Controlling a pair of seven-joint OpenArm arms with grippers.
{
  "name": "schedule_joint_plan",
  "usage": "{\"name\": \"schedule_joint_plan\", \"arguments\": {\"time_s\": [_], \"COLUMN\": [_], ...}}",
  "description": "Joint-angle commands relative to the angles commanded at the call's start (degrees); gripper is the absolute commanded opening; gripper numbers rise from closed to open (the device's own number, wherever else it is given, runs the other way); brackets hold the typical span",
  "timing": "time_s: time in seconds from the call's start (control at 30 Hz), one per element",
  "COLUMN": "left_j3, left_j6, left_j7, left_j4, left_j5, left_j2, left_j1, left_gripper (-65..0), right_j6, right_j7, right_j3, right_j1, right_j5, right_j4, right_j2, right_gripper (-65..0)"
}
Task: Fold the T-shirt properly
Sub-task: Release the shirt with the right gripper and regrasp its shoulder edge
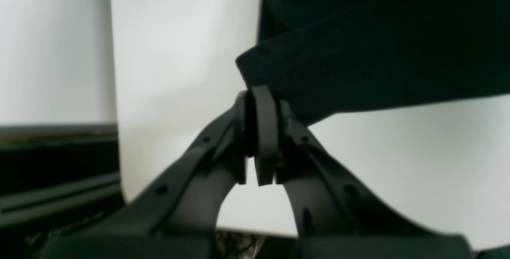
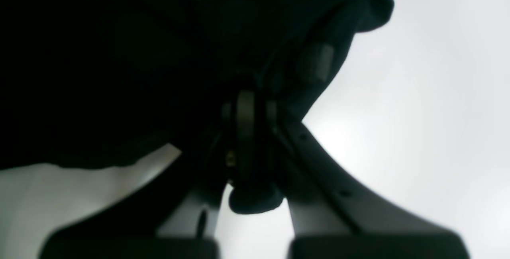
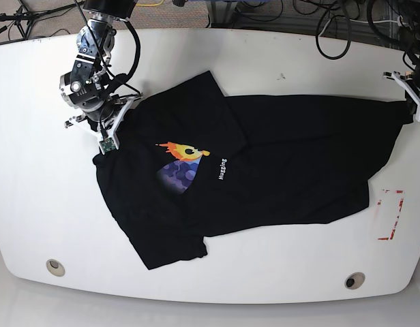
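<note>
The T-shirt (image 3: 264,163) lies spread across the middle of the white surface (image 3: 33,204), print up, its sun face (image 3: 184,150) and the blue-purple patch (image 3: 179,170) left of centre in the base view, with white lettering just beside them. One sleeve (image 3: 169,248) points toward the near edge, the other (image 3: 206,85) toward the far edge; the body runs out to the right, where its hem reaches almost to that side's edge. The left gripper (image 1: 261,103) sits at that far right corner with its jaws clenched on a fold of the shirt's edge, the cloth lifted off the surface there. The right gripper (image 2: 245,111) is at the shirt's left end, near the neck, jaws pressed together with black cloth bunched around them; it seems to be pinching the cloth. A red-outlined mark (image 3: 389,214) lies near the right edge, just off the hem. Bare white surface is open along the near side and at the left end, and a band is free along the far side
</note>
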Motion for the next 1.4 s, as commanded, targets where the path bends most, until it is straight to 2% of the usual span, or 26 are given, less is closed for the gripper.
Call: {"name": "schedule_joint_plan", "arguments": {"time_s": [0.27, 0.53, 0.63, 0.7, 0.73, 0.83, 0.87, 0.93, 0.97, 1.0, 1.1, 1.13, 1.27, 1.4], "left_j3": [-4.2, -4.6, -4.6, -4.6, -4.6, -4.4, -4.4, -4.4, -4.4, -4.4, -4.5, -4.5, -4.3, -4.3], "left_j6": [0.0, -1.3, -1.3, -1.3, -1.3, -1.3, -1.3, -1.3, -1.3, -1.3, -1.3, -1.3, -1.3, -1.3], "left_j7": [0.0, 0.0, 0.0, 0.1, 0.2, 0.3, 0.3, 0.3, 0.3, 0.3, 0.3, 0.3, 0.3, 0.3], "left_j4": [-0.3, -0.2, -0.2, -0.1, -0.1, -0.1, -0.1, -0.1, -0.1, -0.1, -0.3, -0.3, 0.0, 0.2], "left_j5": [0.0, 0.1, 0.2, 0.3, 0.3, 0.3, 0.3, 0.3, 0.3, 0.3, 0.3, 0.3, 0.2, 0.0], "left_j2": [0.0, 0.0, 1.1, 1.4, 1.4, 1.5, 1.5, 1.5, 1.5, 1.5, 1.5, 1.5, 1.5, 1.3], "left_j1": [3.3, 5.4, 5.6, 5.9, 6.2, 6.9, 7.1, 7.3, 7.5, 7.5, 7.5, 7.4, 7.2, 5.3], "left_gripper": [-65.0, -65.0, -65.0, -65.0, -65.0, -57.8, -52.4, -42.4, -32.9, -26.0, -12.1, -10.4, -9.7, -9.7], "right_j6": [0.0, 0.0, 0.0, 0.0, 0.0, 0.0, 0.0, 0.0, 0.0, 0.0, 0.0, 0.0, 0.0, -0.35], "right_j7": [0.0, 0.0, 0.0, 0.0, 0.0, -0.3, -0.3, -0.3, -0.3, -0.3, -0.3, -0.3, -0.3, -0.3], "right_j3": [-0.3, -0.5, -1.8, -2.4, -2.4, -2.5, -2.5, -2.5, -2.5, -2.5, -2.4, -2.4, -2.1, -0.1], "right_j1": [-3.0, -6.1, -7.1, -8.0, -8.4, -9.1, -9.1, -9.3, -9.8, -10.5, -11.5, -11.9, -12.0, -10.4], "right_j5": [0.0, 0.1, 1.9, 3.4, 4.2, 6.1, 6.8, 7.6, 8.3, 9.1, 12.2, 13.7, 20.4, 24.8], "right_j4": [0.0, 0.0, -0.1, 0.1, 0.3, 0.4, 0.4, 0.6, 1.3, 1.9, 4.7, 5.5, 7.0, 6.9], "right_j2": [0.0, 0.0, 0.3, 0.4, 0.4, 0.4, 0.2, 0.1, 0.1, 0.1, 0.1, 0.1, 0.4, 1.1], "right_gripper": [-65.0, -64.8, -64.4, -61.0, -56.9, -41.9, -34.6, -25.7, -19.5, -16.2, -14.1, -14.4, -16.8, -20.3]}}
